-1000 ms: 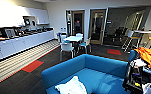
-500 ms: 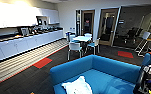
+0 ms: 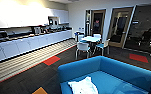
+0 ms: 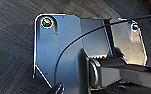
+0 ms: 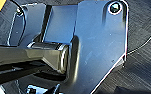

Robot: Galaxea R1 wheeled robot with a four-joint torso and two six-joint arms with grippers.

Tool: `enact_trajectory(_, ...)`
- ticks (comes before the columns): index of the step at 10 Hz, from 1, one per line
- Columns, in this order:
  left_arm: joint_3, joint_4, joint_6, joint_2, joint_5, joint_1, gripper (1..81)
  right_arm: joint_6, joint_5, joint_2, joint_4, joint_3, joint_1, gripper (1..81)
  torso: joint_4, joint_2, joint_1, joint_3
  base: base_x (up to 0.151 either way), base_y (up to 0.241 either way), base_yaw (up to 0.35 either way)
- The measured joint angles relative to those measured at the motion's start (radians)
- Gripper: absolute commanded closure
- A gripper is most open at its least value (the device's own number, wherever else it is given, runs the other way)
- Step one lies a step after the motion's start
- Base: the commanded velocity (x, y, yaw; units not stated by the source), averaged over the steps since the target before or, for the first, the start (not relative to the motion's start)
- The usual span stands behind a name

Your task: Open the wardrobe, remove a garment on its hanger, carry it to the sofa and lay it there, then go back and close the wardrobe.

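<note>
Lying crumpled on the seat of the blue sofa [image 3: 121, 75], at about six o'clock in the head view, the white shirt [image 3: 84, 86] appears already delivered; whether its hanger is with it cannot be made out. That suggests the carrying and laying steps are done, leaving the return to the wardrobe and the closing of its doors. Both wrist views look down on dark carpet past the robot's own plates, and both tools are open. Beyond the sofa, at twelve o'clock, a small round table [image 3: 91, 39] stands among white-and-blue chairs [image 3: 82, 47]. At ten o'clock a long kitchen surface [image 3: 28, 43] runs along the wall under white cupboards. Glass doors [image 3: 121, 27] close the far wall at one o'clock.
</note>
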State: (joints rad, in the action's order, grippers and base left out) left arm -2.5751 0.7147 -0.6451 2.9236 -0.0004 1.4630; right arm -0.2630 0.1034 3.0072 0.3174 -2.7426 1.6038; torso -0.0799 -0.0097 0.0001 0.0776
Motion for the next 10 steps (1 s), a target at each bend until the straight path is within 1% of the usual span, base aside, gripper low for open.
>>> enact_trajectory(1,-0.005,-0.004,-0.004,-0.009,-0.050,0.014,1.0,0.000,-0.002,0.002,0.000,0.000,0.000,1.0,0.000,0.000,0.000,0.000,0.000,0.000,0.270)
enact_trajectory(2,-0.017,-0.011,-0.005,-0.016,-0.073,0.026,1.0,0.000,-0.001,0.007,0.000,0.000,-0.002,1.0,0.000,0.000,0.000,0.000,0.000,0.000,0.271)
enact_trajectory(5,-0.095,-0.023,-0.006,0.006,-0.077,0.032,1.0,0.000,0.000,0.023,0.000,0.000,-0.003,1.0,0.000,0.000,0.000,0.000,0.000,0.000,0.275)
enact_trajectory(10,-0.109,-0.024,-0.004,0.032,-0.074,0.029,1.0,0.004,0.000,0.040,0.001,-0.001,0.004,1.0,0.000,0.000,0.000,0.000,0.000,0.000,0.275)
